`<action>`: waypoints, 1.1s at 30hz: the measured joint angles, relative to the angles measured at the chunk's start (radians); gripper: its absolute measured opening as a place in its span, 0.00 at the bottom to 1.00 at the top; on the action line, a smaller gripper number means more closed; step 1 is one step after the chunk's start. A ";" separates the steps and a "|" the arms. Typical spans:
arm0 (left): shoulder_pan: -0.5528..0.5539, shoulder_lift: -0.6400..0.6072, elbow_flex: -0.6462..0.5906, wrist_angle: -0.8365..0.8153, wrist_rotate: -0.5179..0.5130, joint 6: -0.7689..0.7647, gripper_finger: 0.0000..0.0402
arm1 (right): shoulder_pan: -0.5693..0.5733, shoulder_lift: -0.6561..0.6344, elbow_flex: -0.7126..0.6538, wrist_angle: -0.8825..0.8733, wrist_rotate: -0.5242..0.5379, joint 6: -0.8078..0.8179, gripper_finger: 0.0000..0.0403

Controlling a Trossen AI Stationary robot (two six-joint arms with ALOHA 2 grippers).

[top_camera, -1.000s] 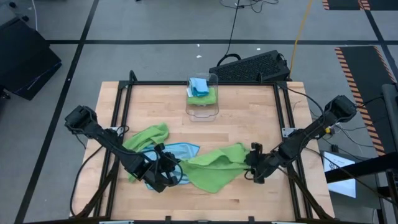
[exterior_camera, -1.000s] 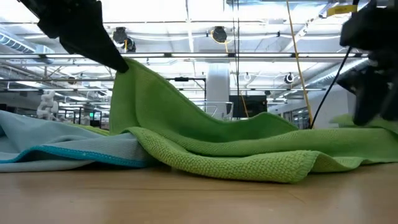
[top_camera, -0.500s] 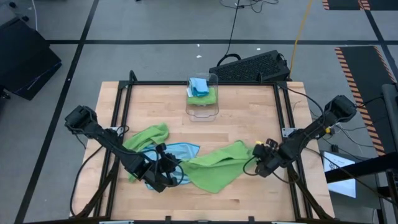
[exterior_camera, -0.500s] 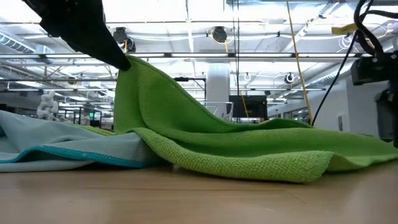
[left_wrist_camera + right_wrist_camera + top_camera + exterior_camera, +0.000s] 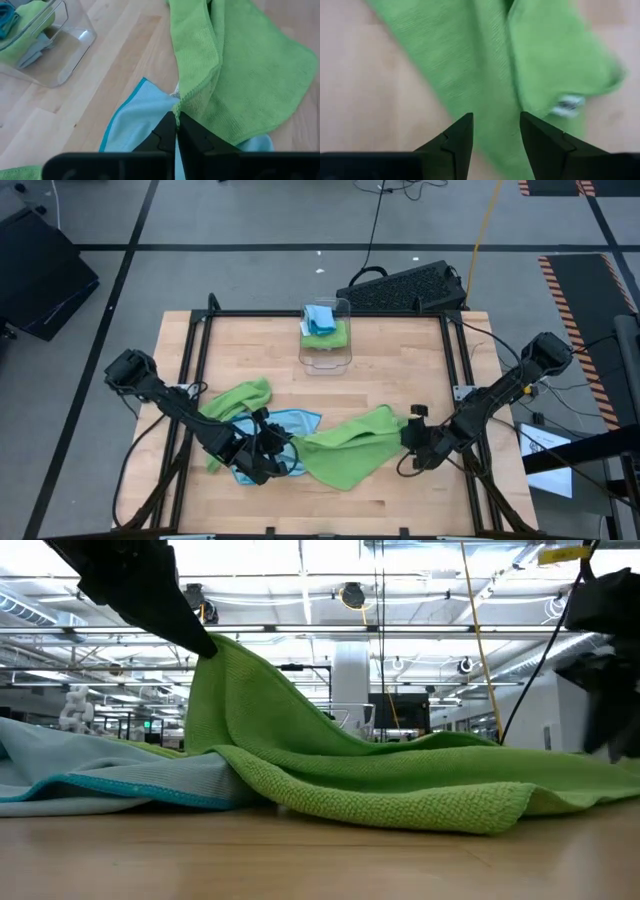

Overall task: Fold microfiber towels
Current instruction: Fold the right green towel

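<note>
Green towel (image 5: 345,448) pinched and lifted at one corner, near table (image 5: 400,350) front.
Left gripper (image 5: 177,119) clamped on corner at 9 o'clock, over blue towel (image 5: 290,425); right gripper (image 5: 495,131) spread apart, empty, above edge at 3 o'clock.

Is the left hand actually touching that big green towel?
Touching. In the left wrist view the left hand is shut, pinching the edge of the green towel; the low view shows that corner lifted off the table.
</note>
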 joint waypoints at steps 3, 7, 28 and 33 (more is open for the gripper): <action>0.001 0.000 0.000 0.000 0.000 0.000 0.01 | 0.000 0.000 0.000 0.000 0.070 -0.044 0.38; 0.000 0.000 0.000 0.000 0.001 -0.005 0.04 | 0.006 0.000 -0.002 -0.005 0.119 -0.089 0.39; 0.000 0.000 0.001 0.016 0.002 0.011 0.02 | 0.032 0.000 -0.097 0.072 0.266 -0.223 0.41; 0.000 0.000 0.001 0.022 0.002 0.013 0.04 | 0.032 0.000 -0.096 0.043 0.258 -0.225 0.37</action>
